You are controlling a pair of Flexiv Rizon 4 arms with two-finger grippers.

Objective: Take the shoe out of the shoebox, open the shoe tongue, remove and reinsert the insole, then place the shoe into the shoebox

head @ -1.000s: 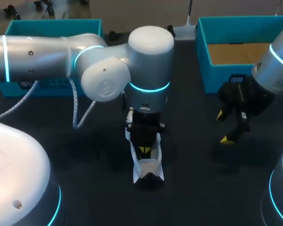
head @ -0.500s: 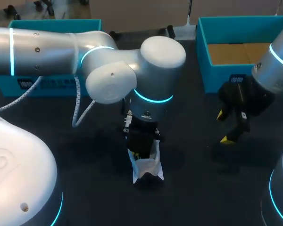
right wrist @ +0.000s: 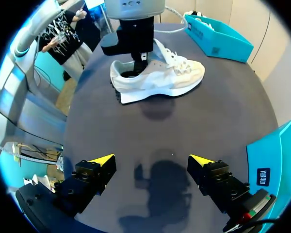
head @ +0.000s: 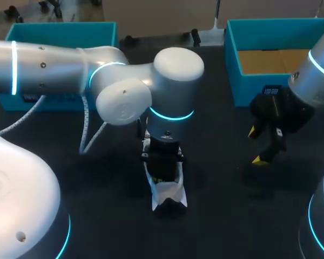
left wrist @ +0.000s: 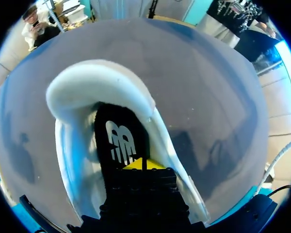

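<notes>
Left gripper [left wrist: 138,165]: inside shoe [right wrist: 165,77], on insole [left wrist: 120,141] — grip can't be told.
Right gripper [right wrist: 152,160]: apart, empty.
Advice: work the insole's heel edge only — slowly.

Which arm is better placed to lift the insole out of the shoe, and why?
Left. The left gripper sits in the heel opening of the shoe, directly over the black insole. The right gripper hangs open over the table, apart from the shoe, so it would likely need to travel first.
</notes>
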